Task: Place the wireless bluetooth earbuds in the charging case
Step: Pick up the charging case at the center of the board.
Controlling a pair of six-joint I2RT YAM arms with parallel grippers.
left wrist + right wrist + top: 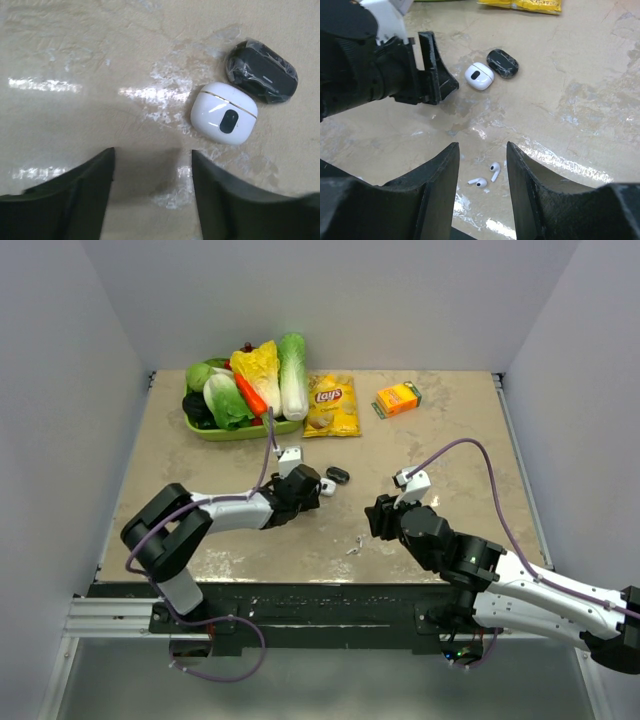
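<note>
From above, the left gripper point(318, 486) sits just beside the charging case point(328, 490). The earbuds point(355, 545) lie well apart from it, nearer the right gripper point(380, 512).

In the left wrist view the fingers are spread and empty. The closed case point(224, 120) lies ahead and to their right, with a black oval object point(261, 71) just beyond it.

In the right wrist view the fingers stand apart, holding nothing. Both white earbuds point(480, 182) lie on the table point(580, 100) within the gap between the fingers, one stem running along the fingers and the other across. The right arm looks better placed for the pick.
</note>
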